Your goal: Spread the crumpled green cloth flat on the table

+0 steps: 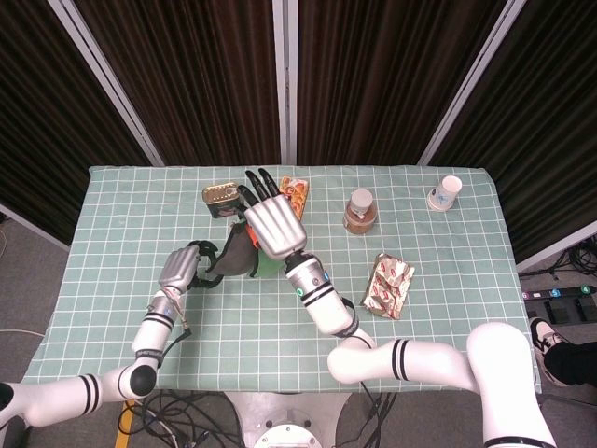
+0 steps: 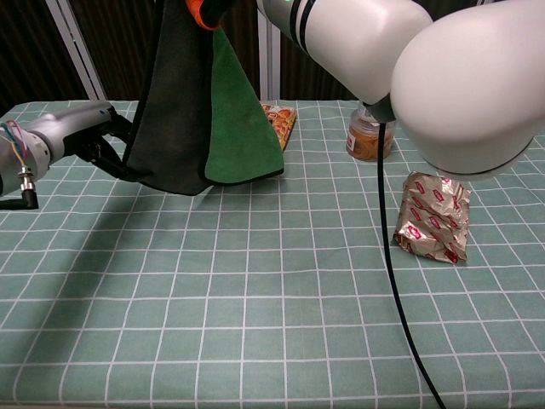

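The right hand (image 1: pixel 273 224) is raised above the table in the head view, back of the hand toward the camera, dark fingers (image 1: pixel 258 183) extended and pointing away from the robot. Its wrist runs down into a white forearm with black bands, which bends at the elbow near the bottom of the frame. In the chest view this arm fills the upper right, and the hand itself is cut off at the top edge, gripping the green cloth (image 2: pixel 234 119) from above.

The left hand (image 1: pixel 182 269) sits low at the table's left, forearm stretched forward, its dark fingers (image 2: pixel 106 149) pinching the cloth's lower left edge.
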`<state>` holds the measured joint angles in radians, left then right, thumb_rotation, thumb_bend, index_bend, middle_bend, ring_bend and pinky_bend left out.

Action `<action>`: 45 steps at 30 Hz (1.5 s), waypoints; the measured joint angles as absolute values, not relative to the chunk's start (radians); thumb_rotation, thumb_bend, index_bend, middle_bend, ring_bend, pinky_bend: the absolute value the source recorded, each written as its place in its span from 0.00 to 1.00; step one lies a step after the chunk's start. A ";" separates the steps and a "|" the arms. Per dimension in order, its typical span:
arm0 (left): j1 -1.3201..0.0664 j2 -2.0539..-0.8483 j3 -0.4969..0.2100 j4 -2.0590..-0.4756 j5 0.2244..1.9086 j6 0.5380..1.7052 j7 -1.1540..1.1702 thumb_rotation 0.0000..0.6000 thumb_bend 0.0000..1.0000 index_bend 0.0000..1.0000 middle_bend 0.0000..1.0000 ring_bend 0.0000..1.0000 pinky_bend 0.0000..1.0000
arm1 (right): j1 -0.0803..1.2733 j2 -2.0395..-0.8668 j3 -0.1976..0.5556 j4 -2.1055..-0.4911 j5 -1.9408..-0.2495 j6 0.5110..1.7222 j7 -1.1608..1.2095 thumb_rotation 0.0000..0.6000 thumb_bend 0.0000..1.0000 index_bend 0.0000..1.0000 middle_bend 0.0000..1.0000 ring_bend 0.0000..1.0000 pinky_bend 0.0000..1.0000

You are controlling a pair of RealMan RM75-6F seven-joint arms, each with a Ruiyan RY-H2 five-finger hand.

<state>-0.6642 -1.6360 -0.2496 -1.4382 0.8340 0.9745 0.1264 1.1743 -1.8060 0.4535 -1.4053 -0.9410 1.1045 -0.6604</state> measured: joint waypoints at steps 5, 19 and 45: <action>-0.650 -1.645 -0.262 -1.434 0.863 0.999 0.083 1.00 0.40 0.78 0.45 0.28 0.35 | 1.149 -1.786 0.443 -1.440 -0.948 1.117 -0.630 1.00 0.55 0.74 0.21 0.02 0.00; -0.580 -1.499 -0.264 -1.582 0.988 1.061 0.020 1.00 0.40 0.79 0.45 0.28 0.35 | 0.991 -1.631 0.370 -1.644 -1.054 1.150 -0.432 1.00 0.55 0.74 0.21 0.01 0.00; -0.689 -1.545 -0.470 -1.380 0.949 1.168 0.023 1.00 0.39 0.79 0.45 0.28 0.35 | 1.008 -1.581 0.411 -1.429 -1.193 1.018 -0.069 1.00 0.54 0.74 0.21 0.00 0.00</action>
<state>-0.6885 -1.5453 -0.4704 -1.3796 0.9490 1.1683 0.0228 1.0079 -1.5808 0.4112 -1.4286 -1.1929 1.0181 -0.0687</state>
